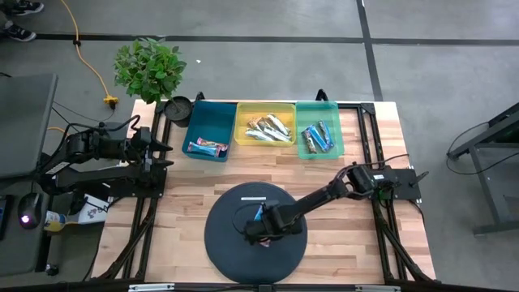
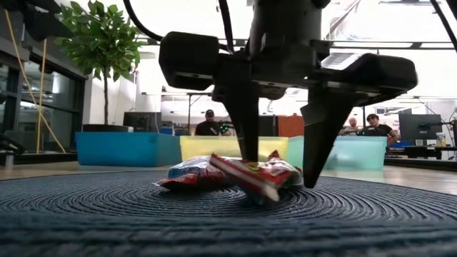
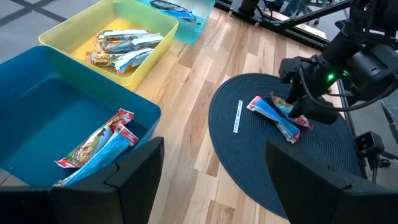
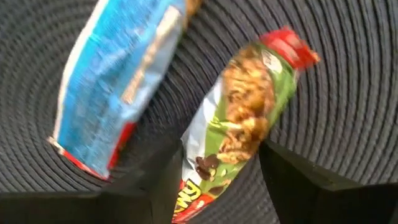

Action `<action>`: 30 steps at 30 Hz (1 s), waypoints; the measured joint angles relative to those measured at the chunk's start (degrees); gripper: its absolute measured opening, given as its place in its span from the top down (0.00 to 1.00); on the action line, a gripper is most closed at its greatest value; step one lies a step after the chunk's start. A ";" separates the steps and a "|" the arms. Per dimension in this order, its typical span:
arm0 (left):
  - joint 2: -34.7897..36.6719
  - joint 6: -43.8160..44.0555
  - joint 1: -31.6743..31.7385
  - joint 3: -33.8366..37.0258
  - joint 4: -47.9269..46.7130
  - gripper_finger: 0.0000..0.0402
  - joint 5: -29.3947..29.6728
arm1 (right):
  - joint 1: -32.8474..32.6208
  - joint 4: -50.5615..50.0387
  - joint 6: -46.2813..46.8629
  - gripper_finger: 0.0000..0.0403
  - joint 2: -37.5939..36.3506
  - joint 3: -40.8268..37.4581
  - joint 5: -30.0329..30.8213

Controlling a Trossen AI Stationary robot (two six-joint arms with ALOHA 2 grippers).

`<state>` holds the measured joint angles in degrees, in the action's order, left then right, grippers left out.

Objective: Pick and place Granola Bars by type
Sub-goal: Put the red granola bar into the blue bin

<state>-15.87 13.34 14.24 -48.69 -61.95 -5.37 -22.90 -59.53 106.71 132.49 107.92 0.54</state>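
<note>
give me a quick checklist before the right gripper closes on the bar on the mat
1. Right gripper down at the round mat: ok.
2. Fingers straddle the green-and-red bar: ok.
3. Fingers closed on it: not ok, gaps show on both sides.
4. Blue bar clear of the fingers: cannot tell, it lies close beside.
5. Left gripper out of the way, open beside the blue bin: ok.
</note>
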 joint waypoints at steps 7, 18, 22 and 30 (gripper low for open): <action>0.01 0.00 0.00 0.00 0.00 0.32 0.00 | -0.32 -0.19 0.41 0.54 0.00 0.00 0.19; -0.01 0.00 0.00 0.00 0.00 0.32 -0.02 | 0.08 0.84 -0.10 0.62 0.00 -0.02 2.60; 0.01 0.00 0.00 0.00 0.00 0.32 -0.02 | 0.12 0.99 -0.19 0.66 0.00 -0.02 3.14; -0.01 0.01 0.00 0.00 0.00 0.32 -0.02 | 0.12 1.17 -0.21 0.68 0.00 -0.02 3.16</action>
<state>-15.87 13.35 14.24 -48.69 -61.95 -5.39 -22.79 -58.37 106.50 132.49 107.90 3.70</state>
